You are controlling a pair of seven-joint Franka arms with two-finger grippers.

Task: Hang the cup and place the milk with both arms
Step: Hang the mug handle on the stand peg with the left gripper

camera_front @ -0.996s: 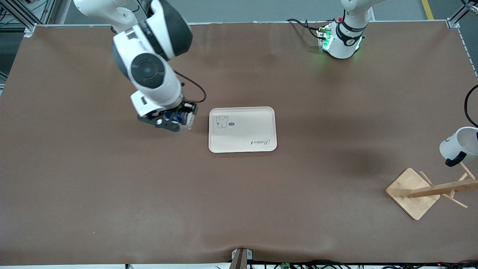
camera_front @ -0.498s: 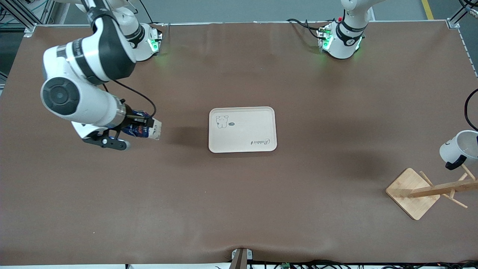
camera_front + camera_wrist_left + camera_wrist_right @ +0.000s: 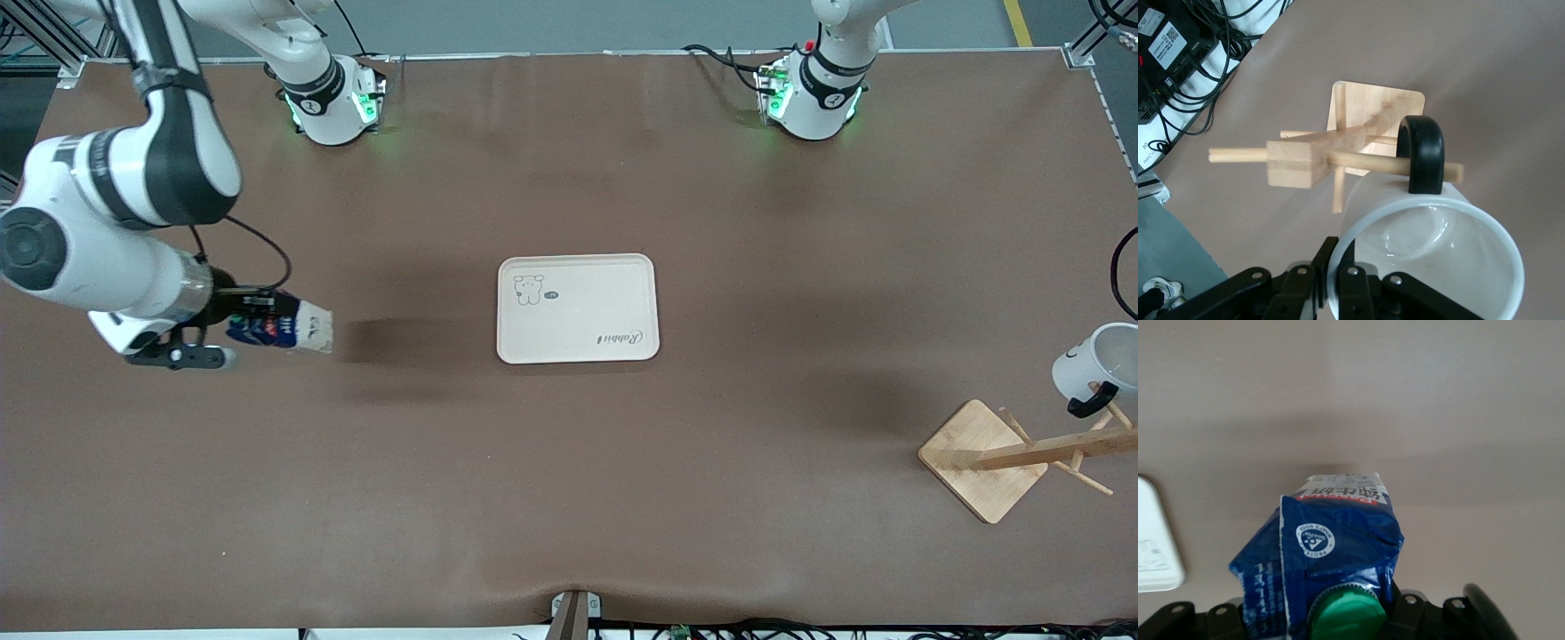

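Observation:
My right gripper [image 3: 253,324] is shut on the dark-blue milk carton [image 3: 298,331] and holds it upright above the table, toward the right arm's end, away from the tray [image 3: 578,307]. The right wrist view shows the carton [image 3: 1331,540] and its green cap [image 3: 1348,613] between the jaws of the right gripper [image 3: 1338,617]. My left gripper [image 3: 1338,257] is shut on the rim of the white cup [image 3: 1431,267]. The cup's black handle [image 3: 1423,153] is looped over a peg [image 3: 1358,160] of the wooden rack [image 3: 1298,163]. The cup [image 3: 1101,360] shows at the front view's edge; the left gripper is outside that view.
The rack's bamboo base [image 3: 982,458] stands near the left arm's end of the table, its post leaning out of the front view. The beige tray lies mid-table, and its corner shows in the right wrist view [image 3: 1155,547]. Cables and boxes [image 3: 1178,47] lie past the table's edge.
My right arm has swung the milk carton away from beside the tray toward the right arm's end of the table. The cup has sunk slightly toward the rack's peg.

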